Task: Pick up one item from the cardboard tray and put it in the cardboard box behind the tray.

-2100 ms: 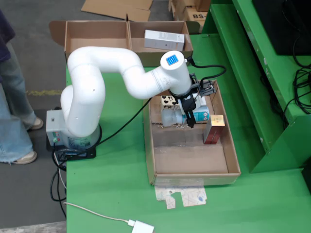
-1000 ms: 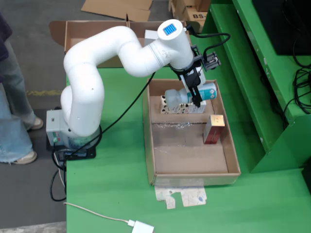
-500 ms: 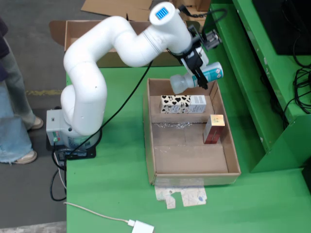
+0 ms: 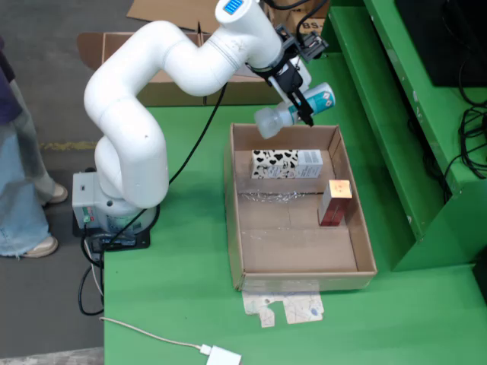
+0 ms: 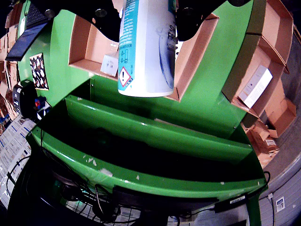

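Observation:
In the view from above, my gripper [image 4: 300,100] is shut on a white and teal bottle [image 4: 283,115] that lies sideways in the air above the far rim of the cardboard tray [image 4: 231,213]. A cow-patterned carton [image 4: 285,163] and a red and gold box [image 4: 335,201] stay in the tray. The cardboard box [image 4: 125,49] behind the tray is largely hidden by my arm. In the view that rides on the gripper, the bottle [image 5: 148,52] fills the top centre between dark fingers [image 5: 107,21]. The cardboard box [image 5: 270,28] with a white carton [image 5: 255,87] shows at right.
A raised green shelf [image 4: 396,114] runs along the right of the view from above. A person [image 4: 19,152] stands at the left, beside my base [image 4: 114,217]. A white cable and adapter [image 4: 221,356] lie at the table's front edge. Flat cardboard [image 4: 183,14] lies on the floor behind.
The gripper has lifted the bottle out of the tray and carried it towards the back, from beside the cow-patterned carton to above the tray's far rim.

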Available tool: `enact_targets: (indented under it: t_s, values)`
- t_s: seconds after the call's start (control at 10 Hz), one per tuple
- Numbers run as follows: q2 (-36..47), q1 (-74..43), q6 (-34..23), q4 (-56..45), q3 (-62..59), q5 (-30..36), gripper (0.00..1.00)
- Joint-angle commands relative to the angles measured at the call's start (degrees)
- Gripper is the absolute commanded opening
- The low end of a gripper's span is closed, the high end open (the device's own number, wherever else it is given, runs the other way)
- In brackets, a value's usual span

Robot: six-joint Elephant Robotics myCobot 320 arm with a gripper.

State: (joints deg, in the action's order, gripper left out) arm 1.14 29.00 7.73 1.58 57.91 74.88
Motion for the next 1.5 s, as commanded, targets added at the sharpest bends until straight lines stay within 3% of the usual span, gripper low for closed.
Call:
enact_targets:
  t_s: [0.0, 0.6, 0.8, 0.9, 1.1, 1.2, 1.4]
  values:
    - [11.7, 23.4, 3.5, -3.0, 10.1, -4.9, 0.00]
    - [16.1, 42.2, 7.8, -7.3, 16.6, -9.6, 0.00]
    - [14.7, 43.7, 5.6, -7.0, 15.7, -8.7, 0.00]
    - [9.9, 46.4, 3.3, -7.7, 11.7, -7.8, 0.00]
    - [9.9, 46.4, 3.3, -7.7, 11.7, -7.8, 0.00]
    - [1.4, 56.9, -0.7, -8.6, 6.3, -6.6, 0.00]
    - [1.9, 61.7, -1.1, -10.3, 6.2, -6.6, 0.00]
